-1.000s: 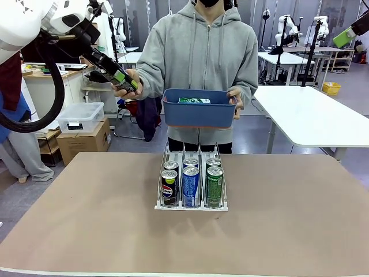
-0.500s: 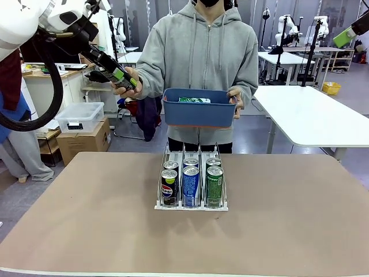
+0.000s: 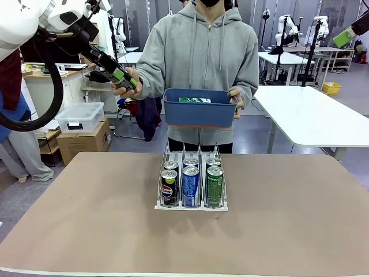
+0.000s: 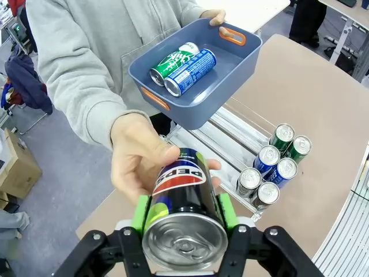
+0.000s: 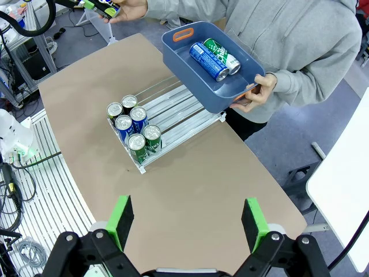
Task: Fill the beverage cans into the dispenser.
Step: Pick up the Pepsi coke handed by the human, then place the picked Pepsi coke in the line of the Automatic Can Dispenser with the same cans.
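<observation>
**Pepsi can** [image 4: 183, 208]: black body, silver top. It is held in the air beyond the worktop's far edge, on the robot's left. It lies along the left fingers [image 4: 140, 214], whose green pads are clenched on its two sides. The person's hand [image 4: 137, 164] cups the far end of the same can from beneath.

**Dispenser** [image 3: 191, 206]: it stands in the middle of the worktop [image 3: 81, 225]. Six cans stand upright in it, two to a lane, crowded against the front lip. The front row holds the front-row Pepsi can [image 3: 169, 188], the front-row blue can [image 3: 191, 187] and the front-row green can [image 3: 214, 186]. One more can stands directly behind each of these.

**Blue tub** [image 3: 199, 114]: the person's other hand [image 3: 235, 99] holds it level in the air at the dispenser's far end. I cannot tell whether it is over that end or just beyond it. Inside, a green can [image 4: 173, 59] and a blue can [image 4: 193, 70] lie side by side, touching.

**Right fingers** [image 5: 122, 220]: they are spread wide with nothing between them. They are high over the worktop, well apart from every can.

**Change noted:** compared with a second ago, the left fingers, the Pepsi can and the cupping hand sit in nearly the same place. Over the last half second they show no visible shift. The dispenser, its six cans, the tub and the right fingers are placed as before.
</observation>
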Controlling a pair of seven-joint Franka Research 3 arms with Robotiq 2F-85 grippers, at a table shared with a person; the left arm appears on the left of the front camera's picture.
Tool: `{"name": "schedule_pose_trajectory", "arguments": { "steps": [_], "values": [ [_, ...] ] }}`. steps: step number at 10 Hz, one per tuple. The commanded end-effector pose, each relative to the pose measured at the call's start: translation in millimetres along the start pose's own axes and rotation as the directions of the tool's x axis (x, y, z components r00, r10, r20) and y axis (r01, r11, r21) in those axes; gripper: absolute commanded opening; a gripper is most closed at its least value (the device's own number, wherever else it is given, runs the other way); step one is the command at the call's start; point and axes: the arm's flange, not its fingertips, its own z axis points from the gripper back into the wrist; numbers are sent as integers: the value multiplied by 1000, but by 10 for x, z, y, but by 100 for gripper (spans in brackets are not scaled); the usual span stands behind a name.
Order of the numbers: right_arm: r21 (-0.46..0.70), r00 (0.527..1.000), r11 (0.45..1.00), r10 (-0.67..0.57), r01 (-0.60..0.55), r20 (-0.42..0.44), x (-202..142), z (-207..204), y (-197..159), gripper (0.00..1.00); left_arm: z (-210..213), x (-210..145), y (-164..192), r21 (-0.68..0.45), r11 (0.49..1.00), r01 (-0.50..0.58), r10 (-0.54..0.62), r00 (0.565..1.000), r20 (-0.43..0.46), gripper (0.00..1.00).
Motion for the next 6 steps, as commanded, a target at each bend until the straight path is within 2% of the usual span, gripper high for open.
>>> {"name": "schedule_pose_trajectory", "arguments": {
  "steps": [1,6],
  "values": [
    [1,1000,1000,0,0,0,0,-4,-3,100,18,4,1,2,1000,0,0,1000,4,7],
    [1,1000,1000,0,0,0,0,-4,-3,100,18,4,1,2,1000,0,0,1000,4,7]
  ]
}}
